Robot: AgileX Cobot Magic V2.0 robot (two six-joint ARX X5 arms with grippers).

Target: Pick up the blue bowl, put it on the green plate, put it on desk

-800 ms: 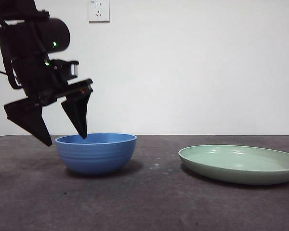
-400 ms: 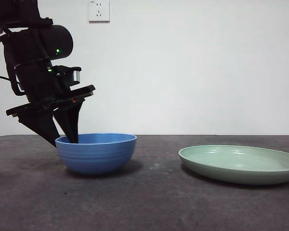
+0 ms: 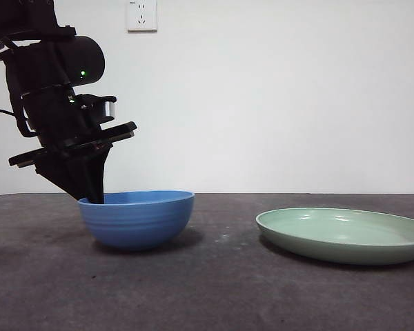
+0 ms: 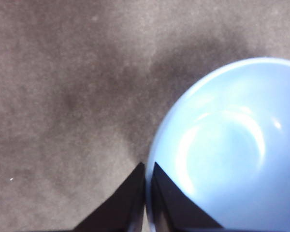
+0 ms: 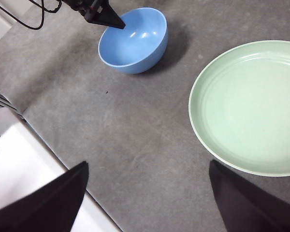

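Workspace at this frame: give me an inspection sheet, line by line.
Surface: desk, dark grey-brown, mottled.
Job's things: bowl, blue, upright on the desk; plate, green, apart from the bowl, nothing on it.
Clutter: nothing seen.
Grippers: left gripper shut on the bowl's rim, one jaw inside, one outside; right gripper open, high above the desk, holding nothing.
Cables: black cables behind the left arm.
Surroundings: white wall with a socket; white edge beside the desk.
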